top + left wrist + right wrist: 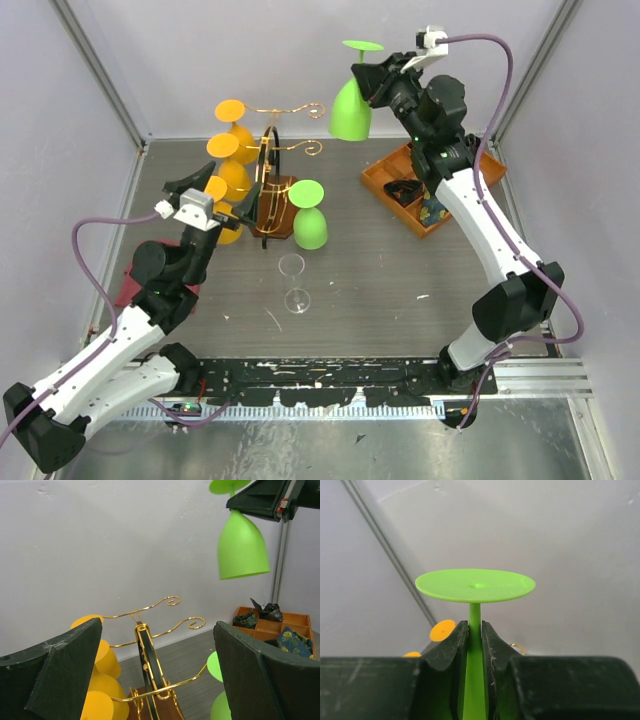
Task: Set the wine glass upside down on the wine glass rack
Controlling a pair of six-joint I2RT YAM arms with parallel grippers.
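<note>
**Holding record: lime-green plastic wine glass, raised, inverted**

Item 1. Lime-green plastic wine glass (350, 105), the task piece. It is held bowl down and foot up, well above the table and clear of the stand, to the right of and behind the rack. In the right wrist view its round foot (475, 585) is seen just above the fingers, with the stem running down between them.

Item 2. Right gripper (372, 75). Its jaws are clamped on the stem of item 1, both pads touching it.

Item 3. Wine glass rack of thin gold wire arms with curled ends and a black loop, on an angular brown wooden base (268, 190). It stands upright at the left centre of the grey table (400, 290). Two curled arms at the back right are seen bare in the left wrist view.

Item 4. Orange plastic wine glasses (232, 150), hung inverted along the left side of the rack.

Item 5. Second lime-green glass (308, 220), inverted at the near right of the rack.

Item 6. Clear wine glass (294, 282), on the table in front of the rack; whether upright or on its side cannot be told.

Item 7. Left gripper (215, 198). Its jaws are spread wide, nothing between them, facing the rack.

Item 8. Orange compartment tray (385, 175), at the back right, with dark patterned packets in it.
</note>
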